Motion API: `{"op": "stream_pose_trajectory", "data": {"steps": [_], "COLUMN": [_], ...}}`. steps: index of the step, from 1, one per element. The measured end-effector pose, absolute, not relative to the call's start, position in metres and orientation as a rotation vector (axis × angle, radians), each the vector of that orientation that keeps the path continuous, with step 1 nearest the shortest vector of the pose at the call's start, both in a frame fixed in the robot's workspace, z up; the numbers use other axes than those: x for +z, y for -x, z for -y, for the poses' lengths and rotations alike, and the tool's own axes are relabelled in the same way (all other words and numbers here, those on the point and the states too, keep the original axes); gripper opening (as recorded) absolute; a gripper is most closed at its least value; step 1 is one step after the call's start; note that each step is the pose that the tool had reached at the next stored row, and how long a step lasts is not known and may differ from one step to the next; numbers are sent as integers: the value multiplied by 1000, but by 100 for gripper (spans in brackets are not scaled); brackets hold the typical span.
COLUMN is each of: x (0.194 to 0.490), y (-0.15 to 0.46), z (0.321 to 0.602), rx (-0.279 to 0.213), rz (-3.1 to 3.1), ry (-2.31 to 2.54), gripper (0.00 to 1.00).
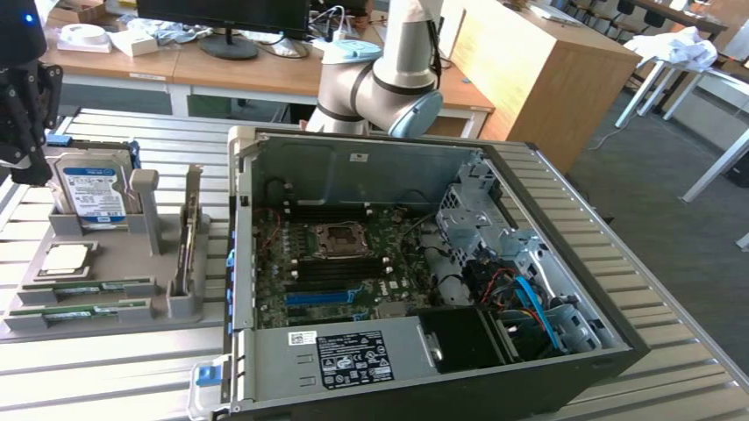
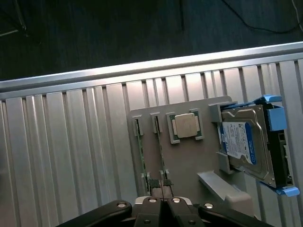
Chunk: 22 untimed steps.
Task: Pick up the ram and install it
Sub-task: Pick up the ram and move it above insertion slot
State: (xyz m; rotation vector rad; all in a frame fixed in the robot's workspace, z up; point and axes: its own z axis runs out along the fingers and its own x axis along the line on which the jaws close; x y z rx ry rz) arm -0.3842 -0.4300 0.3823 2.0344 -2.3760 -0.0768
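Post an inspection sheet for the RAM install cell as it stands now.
Surface: ribbed metal table, carrying a grey holder tray and an open PC case.
Job's things: two ram sticks lie side by side in the tray's slots, not yet picked up; the motherboard sits exposed in the case.
Clutter: hard drive, processor chip and a card on edge, all in the tray.
Grippers: claw shut, holding nothing, above the tray and clear of the ram sticks.
Cables: blue cable inside the case.
Surroundings: desks behind with a monitor; wooden cabinet.
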Motion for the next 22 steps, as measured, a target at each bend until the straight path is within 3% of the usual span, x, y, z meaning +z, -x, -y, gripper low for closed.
{"op": "stream_pose_trajectory", "data": {"steps": [22], "x": [382], "y": [384], "z": [430], "rx": [-76], "rz": [2305], "ry": [-2112], "gripper": [10]}}
